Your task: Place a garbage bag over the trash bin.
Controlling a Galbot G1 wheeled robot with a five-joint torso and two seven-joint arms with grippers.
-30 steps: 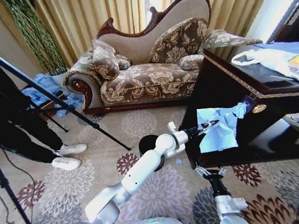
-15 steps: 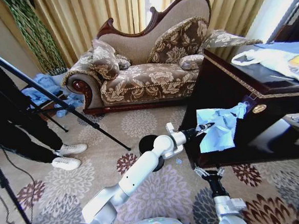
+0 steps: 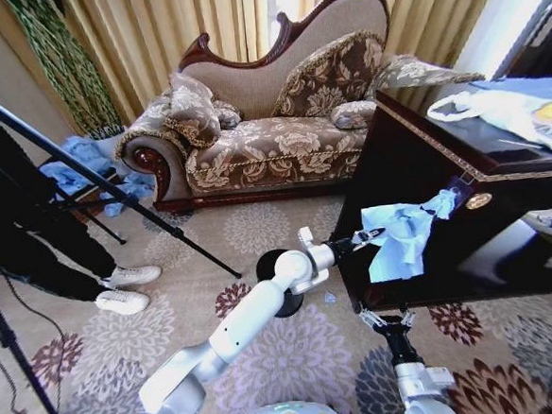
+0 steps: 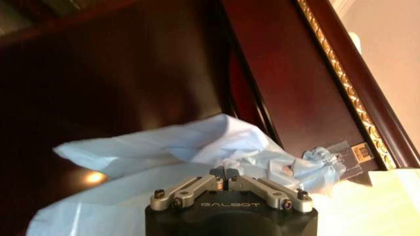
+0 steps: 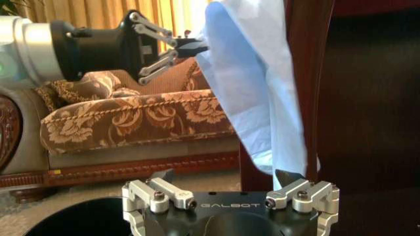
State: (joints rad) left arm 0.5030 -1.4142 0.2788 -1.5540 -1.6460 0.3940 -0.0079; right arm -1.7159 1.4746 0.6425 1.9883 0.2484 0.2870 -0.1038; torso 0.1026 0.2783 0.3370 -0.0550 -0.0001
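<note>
Legibly, "GALBOT" marked both grippers; left gripper [image 4: 224, 173] pinched the crinkled pale-blue garbage bag [image 3: 399, 243]; right gripper [image 5: 225, 177] gaped empty.

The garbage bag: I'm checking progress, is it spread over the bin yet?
No. The garbage bag hangs crumpled from the shut left tool, beside the trash bin.
</note>
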